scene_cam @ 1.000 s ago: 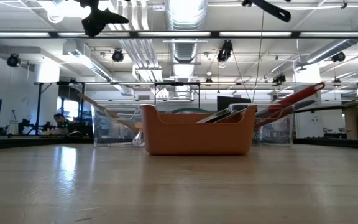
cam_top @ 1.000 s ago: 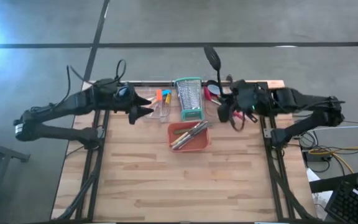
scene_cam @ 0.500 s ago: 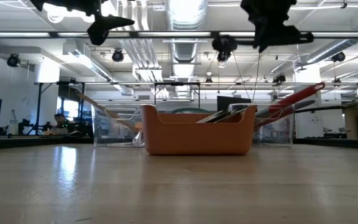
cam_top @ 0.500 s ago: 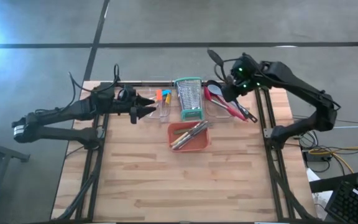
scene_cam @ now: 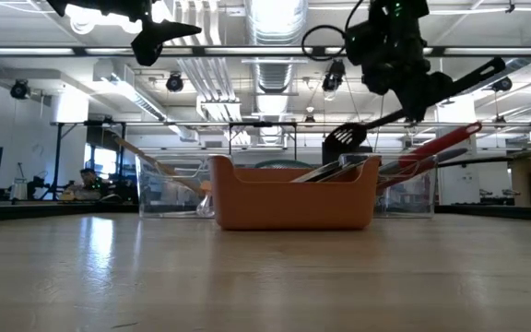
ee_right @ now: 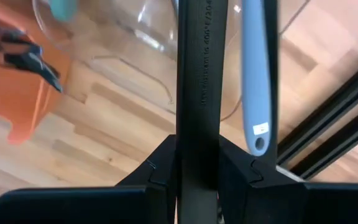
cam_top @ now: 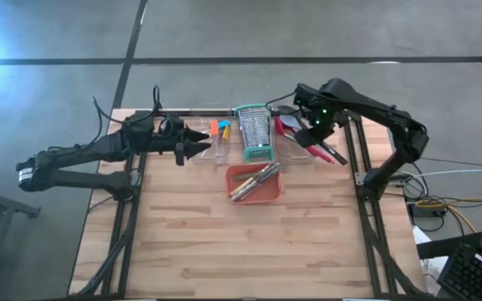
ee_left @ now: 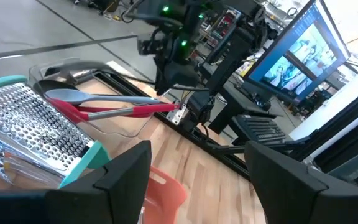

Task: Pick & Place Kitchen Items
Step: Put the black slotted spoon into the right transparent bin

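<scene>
My right gripper (scene_cam: 419, 100) hangs over the right clear bin (cam_top: 301, 144) at the table's far right, shut on a black slotted turner (scene_cam: 344, 138). In that bin lie a red spoon (ee_left: 123, 111) and a grey spatula (ee_right: 253, 74), their handles slanting up over the rim. My left gripper (cam_top: 203, 142) stands open and level beside the left clear bin (cam_top: 218, 138), which holds orange- and blue-handled tools. Several utensils lie in the orange tray (cam_top: 255, 194); their ends rest on its rim. My right gripper pinches the turner's handle (ee_right: 197, 118) between its two fingers (ee_right: 160, 165), about midway along it. The fingers come from above, pointing down, and lie across the handle. The turner is lifted clear and slants, its slotted head low toward the grater and its free end (scene_cam: 498, 65) high.
A steel grater (cam_top: 255, 134) with teal rims lies between the two bins, just behind the orange tray. The near half of the wooden table (cam_top: 241, 251) lies bare. A black frame rail (ee_right: 334, 118) runs along the table's right edge.
My right gripper has come down over the right bin, tipping from level to pointing down. The turner, whose head reached out past the far edge, now slants over the bin with its head low.
</scene>
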